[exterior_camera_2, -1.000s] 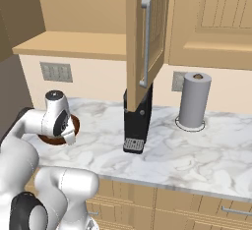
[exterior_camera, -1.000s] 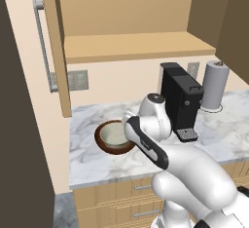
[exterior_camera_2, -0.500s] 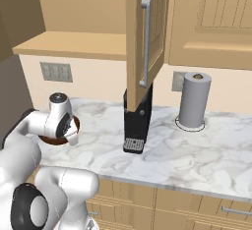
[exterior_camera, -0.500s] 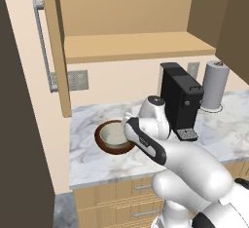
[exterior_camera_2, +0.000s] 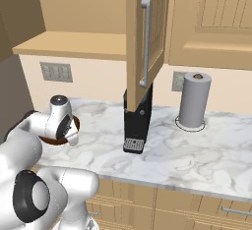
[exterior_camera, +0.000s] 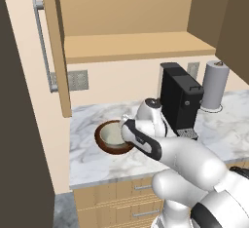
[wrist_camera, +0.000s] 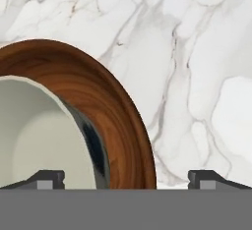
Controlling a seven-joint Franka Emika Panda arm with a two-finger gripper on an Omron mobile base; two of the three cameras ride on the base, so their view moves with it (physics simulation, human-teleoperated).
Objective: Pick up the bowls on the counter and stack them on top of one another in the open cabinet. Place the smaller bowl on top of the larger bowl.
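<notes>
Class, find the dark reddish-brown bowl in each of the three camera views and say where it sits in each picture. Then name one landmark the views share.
Left base view: larger bowl sits left of centre on the counter, beside the arm, with the smaller bowl inside it.
Right base view: larger bowl at the left edge, mostly behind the arm.
Hand view: larger bowl curves across the left half.
Shared landmark: the veined marble counter.

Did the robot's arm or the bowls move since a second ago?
The arm barely shifted: its wrist crept slightly down toward the bowls. Nothing was grabbed or released. The smaller bowl stays nested in the larger bowl on the counter; the gripper is open around the brown rim.
</notes>
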